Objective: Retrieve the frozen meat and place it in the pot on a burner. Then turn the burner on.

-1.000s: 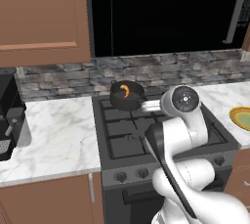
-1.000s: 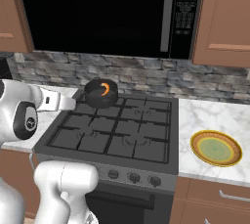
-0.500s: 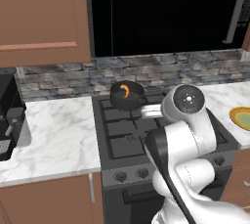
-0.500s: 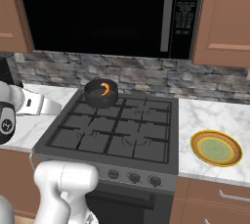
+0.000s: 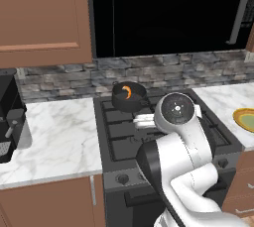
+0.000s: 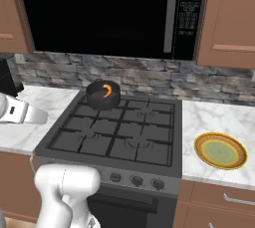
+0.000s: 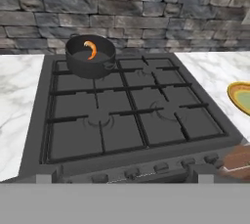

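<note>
One small orange-brown crescent, the frozen meat (image 5: 127, 91), lies inside the pot (image 5: 128, 97), leaning against its inner wall. That short dark grey pot stands on the far left burner (image 6: 102, 103) of the black stove (image 6: 119, 135), close to the stone backsplash (image 6: 149, 75). The other grate squares carry nothing. Along the stove's near front runs a row of round knobs (image 6: 137, 180).

White marble tabletop (image 5: 54, 137) flanks the stove on both sides. On the right stretch sits a round yellow-green plate (image 6: 220, 151), well apart from the pot. At the far left of the left stretch stands a black coffee machine (image 5: 11, 119). Above the stove hangs a black microwave (image 6: 109, 13), with brown cabinets (image 5: 42, 18) beside it.

The arm's white hand hangs over the middle of the stove, near the pot but not touching it. Its pincer is spread wide and holds nothing; the hand view looks from the stove's near edge across the whole grate toward the pot.
</note>
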